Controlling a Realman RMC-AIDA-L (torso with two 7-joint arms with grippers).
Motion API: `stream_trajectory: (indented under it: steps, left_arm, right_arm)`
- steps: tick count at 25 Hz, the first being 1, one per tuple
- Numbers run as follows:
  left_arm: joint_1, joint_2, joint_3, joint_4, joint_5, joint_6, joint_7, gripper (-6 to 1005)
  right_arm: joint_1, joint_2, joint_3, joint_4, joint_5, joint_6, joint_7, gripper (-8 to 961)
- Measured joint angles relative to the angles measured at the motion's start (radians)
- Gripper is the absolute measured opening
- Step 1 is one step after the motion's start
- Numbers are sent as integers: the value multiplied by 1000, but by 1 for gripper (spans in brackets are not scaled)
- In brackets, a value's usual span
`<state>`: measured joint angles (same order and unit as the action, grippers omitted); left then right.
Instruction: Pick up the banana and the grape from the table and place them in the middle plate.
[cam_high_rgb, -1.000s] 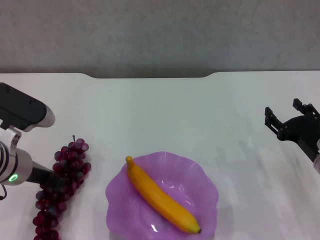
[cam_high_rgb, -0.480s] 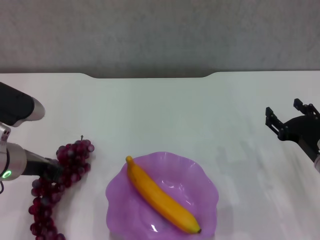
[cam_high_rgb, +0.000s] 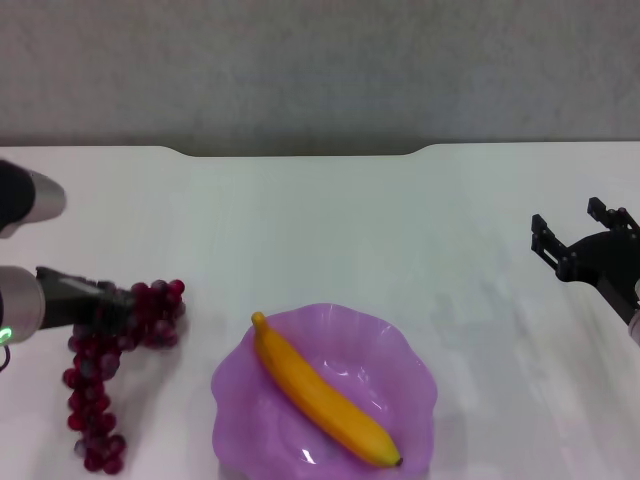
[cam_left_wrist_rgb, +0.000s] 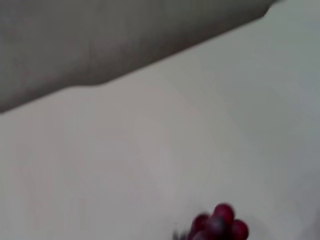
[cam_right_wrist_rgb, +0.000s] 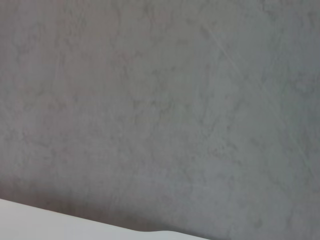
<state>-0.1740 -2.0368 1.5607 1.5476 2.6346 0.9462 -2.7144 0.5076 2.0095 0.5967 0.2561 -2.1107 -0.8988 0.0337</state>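
From my head camera I count one translucent light purple scalloped plate (cam_high_rgb: 400, 345) on the plain white table (cam_high_rgb: 330, 225), holding one curved yellow-orange banana (cam_high_rgb: 320, 392); my left gripper (cam_high_rgb: 122, 310) is clenched on the one bunch of dark red-purple grapes (cam_high_rgb: 100, 400), which trails down beside the plate, while my right gripper (cam_high_rgb: 580, 235) sits released at the right edge. My left wrist camera catches a few red grapes (cam_left_wrist_rgb: 219, 224) above the white tabletop; my right wrist camera sees a grey wall (cam_right_wrist_rgb: 160, 110) and a sliver of table.
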Motion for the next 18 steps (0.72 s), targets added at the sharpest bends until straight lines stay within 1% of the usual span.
stream_trajectory:
  steps: [3, 8, 11, 15, 18]
  left_arm:
    - [31, -1, -1, 48, -44, -27, 30, 249]
    - [82, 0, -14, 104, -181, -88, 127, 244]
    - [98, 0, -33, 121, -262, -101, 185, 243]
    - [123, 2, -66, 145, -426, -106, 310, 242]
    - [141, 2, -96, 167, -579, -82, 432, 242]
  right_arm:
    - [-1, 0, 0, 0, 0, 0, 0, 788]
    - [-1, 0, 0, 0, 0, 1, 0, 788]
    - [-1, 0, 0, 0, 0, 1, 0, 788]
    - [-3, 0, 0, 0, 0, 0, 0, 788]
    - [-3, 0, 0, 0, 1, 1, 0, 788]
